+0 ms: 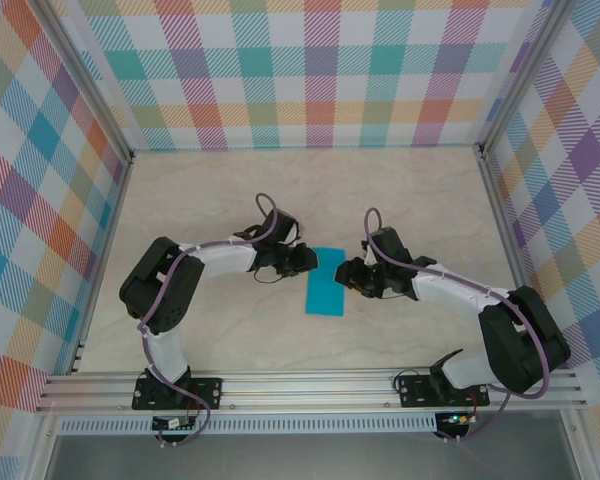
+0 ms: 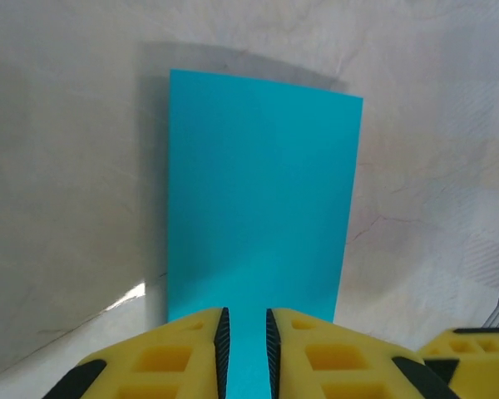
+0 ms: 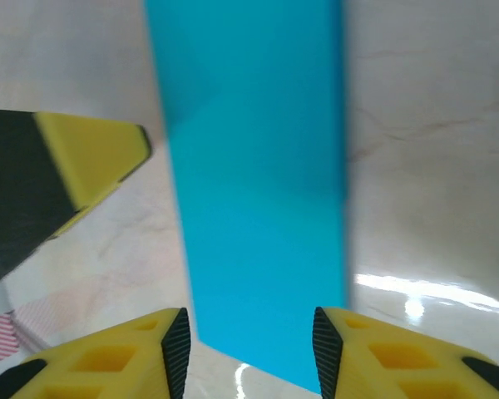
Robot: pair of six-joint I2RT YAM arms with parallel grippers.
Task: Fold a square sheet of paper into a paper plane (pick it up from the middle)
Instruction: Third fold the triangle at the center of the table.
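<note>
The cyan sheet of paper [image 1: 326, 281] is lying flat as a narrow rectangle on the table [image 1: 230, 200], between the arms. The left gripper [image 2: 244, 341] is sitting over one end, jaws at a slit; pinching or just pinning, I cannot tell. The right gripper [image 3: 251, 349] is straddling the other end, jaws wide, probably leaving it free.

No readable text, labels, brands, numbers or signs anywhere: the cyan-blue sheet of paper [image 1: 327, 281] is plain and unmarked, and the checked walls [image 1: 310, 70] carry only coloured stripes
</note>
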